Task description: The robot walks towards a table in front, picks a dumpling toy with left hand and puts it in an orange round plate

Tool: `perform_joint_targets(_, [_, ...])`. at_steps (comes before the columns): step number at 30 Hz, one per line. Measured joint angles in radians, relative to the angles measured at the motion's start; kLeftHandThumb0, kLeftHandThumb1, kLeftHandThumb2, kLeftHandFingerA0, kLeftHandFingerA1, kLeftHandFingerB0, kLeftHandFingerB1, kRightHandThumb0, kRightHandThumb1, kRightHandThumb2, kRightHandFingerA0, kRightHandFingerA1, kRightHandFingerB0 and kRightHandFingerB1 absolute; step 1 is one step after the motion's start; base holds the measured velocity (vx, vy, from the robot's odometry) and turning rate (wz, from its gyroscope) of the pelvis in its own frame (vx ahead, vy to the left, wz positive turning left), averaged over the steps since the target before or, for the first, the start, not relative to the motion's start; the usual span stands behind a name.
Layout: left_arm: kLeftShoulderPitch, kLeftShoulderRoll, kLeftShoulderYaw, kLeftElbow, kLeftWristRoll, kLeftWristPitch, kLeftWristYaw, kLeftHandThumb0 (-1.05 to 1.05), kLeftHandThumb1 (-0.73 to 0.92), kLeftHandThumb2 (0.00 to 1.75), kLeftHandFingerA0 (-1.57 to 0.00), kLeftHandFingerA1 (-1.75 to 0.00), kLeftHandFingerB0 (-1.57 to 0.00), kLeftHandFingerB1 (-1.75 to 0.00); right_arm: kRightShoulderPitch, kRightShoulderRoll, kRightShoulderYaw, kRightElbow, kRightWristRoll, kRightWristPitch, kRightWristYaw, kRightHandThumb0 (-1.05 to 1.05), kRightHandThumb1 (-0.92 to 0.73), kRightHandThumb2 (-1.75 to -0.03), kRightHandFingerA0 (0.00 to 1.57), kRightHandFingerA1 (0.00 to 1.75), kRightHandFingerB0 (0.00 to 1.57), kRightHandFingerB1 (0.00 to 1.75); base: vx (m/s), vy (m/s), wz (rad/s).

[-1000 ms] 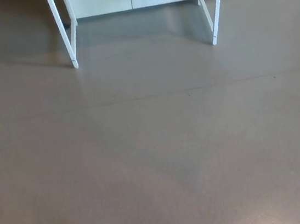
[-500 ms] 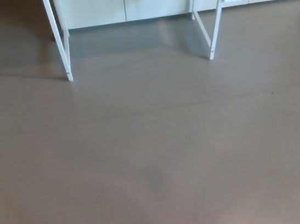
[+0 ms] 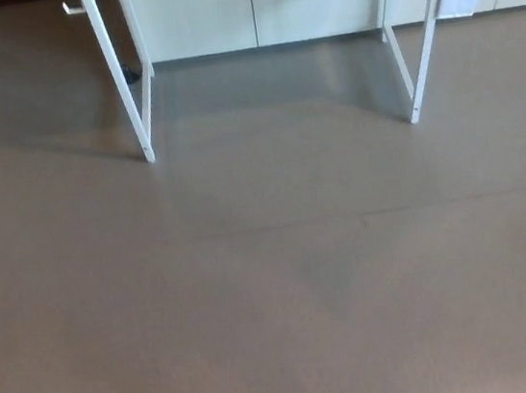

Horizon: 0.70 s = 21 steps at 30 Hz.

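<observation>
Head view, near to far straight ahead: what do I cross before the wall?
Bare brown floor → faint seam line across the floor → white table legs, left and right → white cabinets at the back. Neither hand shows.

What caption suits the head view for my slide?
Head view: bare brown floor ahead, white table legs and white cabinets at top; neither hand visible.

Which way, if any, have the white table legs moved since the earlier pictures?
No. The table legs sit lower in view, but the cabinets and floor seam shifted with them, so the camera moved.
</observation>
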Motion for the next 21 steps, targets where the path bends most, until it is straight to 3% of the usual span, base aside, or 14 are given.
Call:
perform_joint_targets(10, [-0.003,0.009,-0.002,-0.017,-0.006,-0.010,0.008,0.23,0.47,0.90,-0.40,-0.61,-0.27,-0.53,0.000,0.011,0.003,0.002,0.002,-0.014,-0.013,0.17,-0.45,-0.88,0.45,0.66,0.22,0.52,0.40,0.096,-0.20])
perform_joint_targets(21, [0.002,0.010,-0.011,-0.014,-0.006,-0.019,0.022,0.20,0.47,0.89,-0.42,-0.62,-0.28,-0.53,0.008,0.013,0.000,0.015,0.006,-0.027,-0.028,0.13,-0.45,-0.87,0.49,0.67,0.24,0.52,0.37,0.027,0.12])
